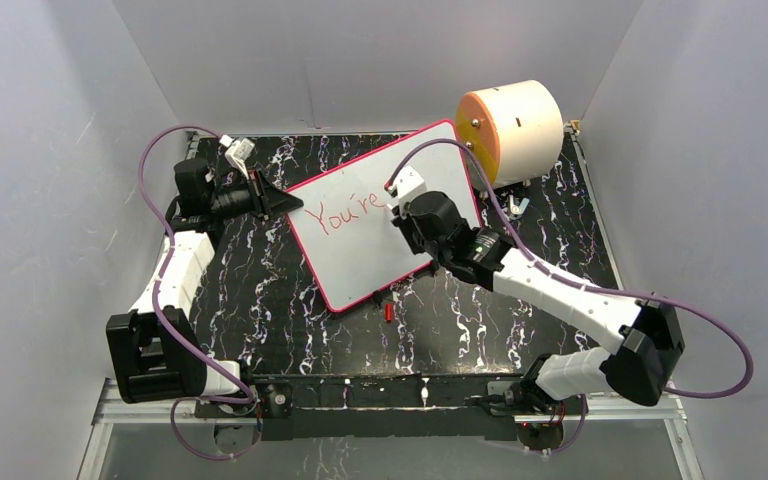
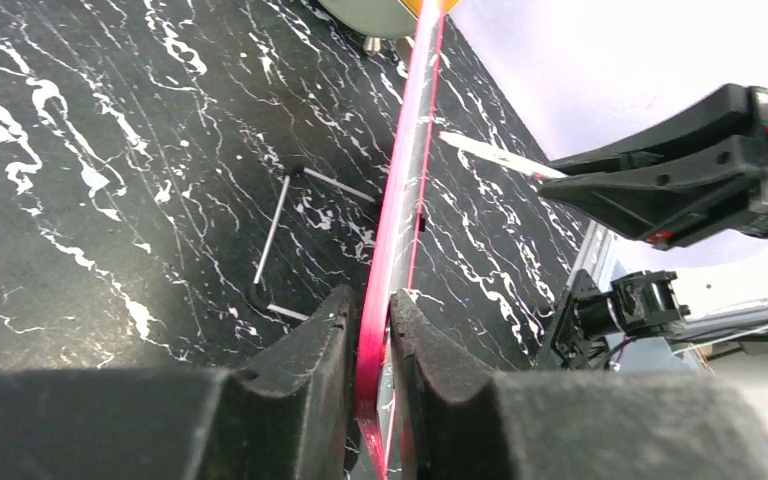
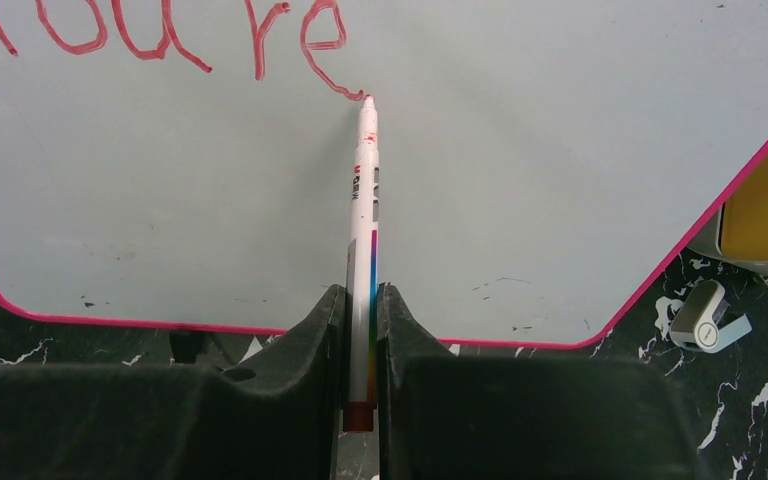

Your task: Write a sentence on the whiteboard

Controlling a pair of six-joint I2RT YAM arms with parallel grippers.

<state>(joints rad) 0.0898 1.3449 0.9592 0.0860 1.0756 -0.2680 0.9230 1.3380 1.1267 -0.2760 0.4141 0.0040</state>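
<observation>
The whiteboard with its pink-red frame lies slanted across the middle of the black marbled table. My left gripper is shut on its left edge; the left wrist view shows the frame pinched between my left gripper's pads. On the board's upper left the sentence reads "You're" in red. My right gripper is shut on a white marker. The marker's tip touches the board at the tail of the last "e" of the sentence. From above, my right gripper covers the marker.
A cream cylinder with an orange face stands behind the board's far right corner. A small red cap lies in front of the board's near edge. A small grey-white part lies by the cylinder. A bent wire stand lies on the table.
</observation>
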